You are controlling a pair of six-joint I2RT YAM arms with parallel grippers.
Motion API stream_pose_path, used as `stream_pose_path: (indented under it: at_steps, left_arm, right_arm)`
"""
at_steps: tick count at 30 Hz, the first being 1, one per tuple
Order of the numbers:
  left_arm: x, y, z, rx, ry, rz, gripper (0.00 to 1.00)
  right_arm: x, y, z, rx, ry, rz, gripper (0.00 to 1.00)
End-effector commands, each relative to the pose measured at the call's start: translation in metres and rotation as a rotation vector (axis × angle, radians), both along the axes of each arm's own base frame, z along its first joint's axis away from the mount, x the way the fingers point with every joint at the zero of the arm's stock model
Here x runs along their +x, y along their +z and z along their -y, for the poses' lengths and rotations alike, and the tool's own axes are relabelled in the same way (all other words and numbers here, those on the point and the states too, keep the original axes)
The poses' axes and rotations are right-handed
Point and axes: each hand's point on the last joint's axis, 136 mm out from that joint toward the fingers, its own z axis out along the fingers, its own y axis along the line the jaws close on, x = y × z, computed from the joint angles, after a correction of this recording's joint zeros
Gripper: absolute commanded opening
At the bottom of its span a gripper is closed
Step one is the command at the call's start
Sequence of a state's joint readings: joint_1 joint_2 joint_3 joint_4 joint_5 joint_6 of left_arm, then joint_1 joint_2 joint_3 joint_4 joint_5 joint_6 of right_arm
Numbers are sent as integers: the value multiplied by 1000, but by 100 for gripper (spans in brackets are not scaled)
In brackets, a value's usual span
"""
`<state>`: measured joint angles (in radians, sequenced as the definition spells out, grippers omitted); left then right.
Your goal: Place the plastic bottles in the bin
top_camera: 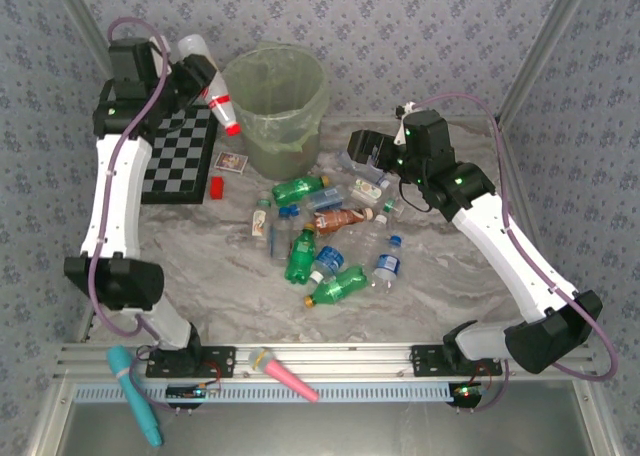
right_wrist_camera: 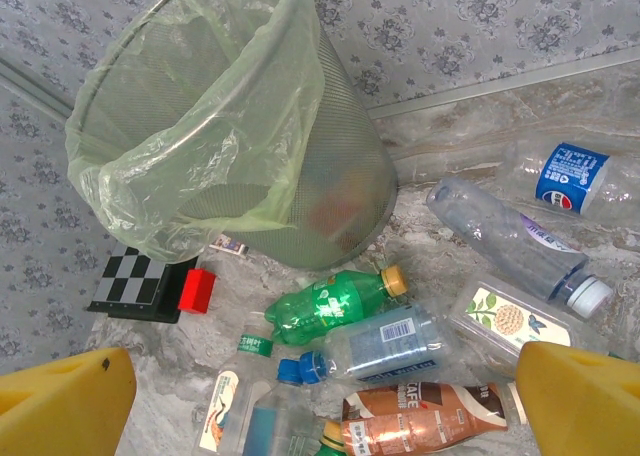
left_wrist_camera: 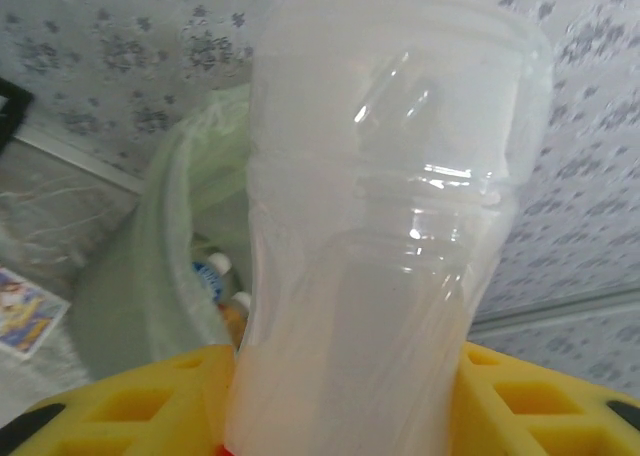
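My left gripper (top_camera: 200, 74) is shut on a white bottle (top_camera: 215, 94) with a red cap, held tilted just left of the bin's rim (top_camera: 262, 54). In the left wrist view the white bottle (left_wrist_camera: 385, 226) stands between my yellow fingers (left_wrist_camera: 120, 411), with the pale-green bin (left_wrist_camera: 170, 236) behind it. The right gripper (top_camera: 368, 151) hangs open over the pile, nothing between its fingers (right_wrist_camera: 60, 406). Below it lie a green bottle (right_wrist_camera: 330, 301), a clear blue-capped bottle (right_wrist_camera: 385, 341) and a brown bottle (right_wrist_camera: 420, 421). Several more bottles lie mid-table, among them a green one (top_camera: 300, 256).
A chessboard (top_camera: 180, 156), a red block (top_camera: 217, 187) and a small card (top_camera: 231, 162) lie left of the bin. A clear bottle with a flower label (right_wrist_camera: 505, 316) sits among the bottles. A pink tool (top_camera: 285, 374) and a teal tool (top_camera: 135, 391) lie at the near rail.
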<state>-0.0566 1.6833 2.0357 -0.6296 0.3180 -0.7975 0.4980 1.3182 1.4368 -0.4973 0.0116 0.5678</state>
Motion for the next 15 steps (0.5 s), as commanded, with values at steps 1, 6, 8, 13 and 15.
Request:
stream_pose_path:
  at_steps: [1,6,8,13,15]
  left_arm:
    - [26,25,15,-153,5,50,51]
    - [62,31,32,-221,28,60,51]
    - [75,30,39,-235,33,55,51]
    - [100,28,55,-262,32,65,52]
    - [109,19,58,-284,33,49,51]
  right_arm:
    - [-6,16,3,19,-2,46,100]
    - [-11,16,9,15,-20,51,100]
    - [-13,16,11,16,-24,53,100]
    - [-17,16,16,10,-36,55,100]
    - [-19,17,19,9,-43,60,100]
